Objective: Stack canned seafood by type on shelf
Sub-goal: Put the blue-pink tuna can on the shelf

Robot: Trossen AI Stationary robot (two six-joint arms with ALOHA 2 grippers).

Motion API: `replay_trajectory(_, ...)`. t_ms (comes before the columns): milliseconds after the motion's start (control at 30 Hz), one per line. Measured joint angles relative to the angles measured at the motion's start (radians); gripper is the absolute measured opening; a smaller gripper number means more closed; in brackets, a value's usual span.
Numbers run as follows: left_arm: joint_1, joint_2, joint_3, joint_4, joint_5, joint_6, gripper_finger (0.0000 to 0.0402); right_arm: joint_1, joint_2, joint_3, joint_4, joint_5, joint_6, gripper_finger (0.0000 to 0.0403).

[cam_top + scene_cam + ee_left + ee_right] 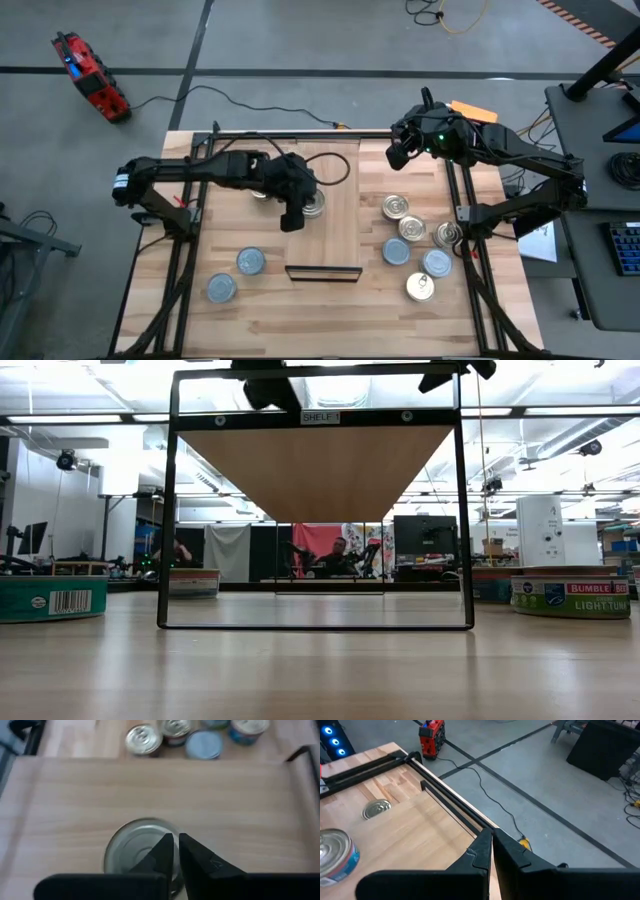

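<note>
High view: ten tins visible. Six cluster on table right of shelf (335, 215): four silver tops (396, 207), two pale blue (397, 251). Two pale blue tins (250, 262) and a silver one on table left of shelf. One silver tin (312, 203) on shelf's left side, left gripper (292, 221) over it, fingers together, nothing clamped. Right gripper (397, 155) pinched together, empty, at table's far edge.

The shelf (335, 215) was pale blond wood with fine grain, dark-edged at six o'clock; on it sat a silver, ring-topped tin (140, 852), and at three o'clock stood a pale blue-topped tin (397, 252)
</note>
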Motion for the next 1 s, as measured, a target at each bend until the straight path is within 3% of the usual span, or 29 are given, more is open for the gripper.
replay_trajectory(533, 0.002, 0.0, -0.119, 0.081, -0.024, -0.044, 0.0, 0.0, 0.0, 0.0, -0.014, 0.0, 0.0, 0.0009)
replay_trajectory(1000, 0.027, 0.0, -0.156, 0.114, -0.241, -0.101, 0.0, 0.0, 0.0, 0.0, -0.013, 0.002, 0.017, 0.0009)
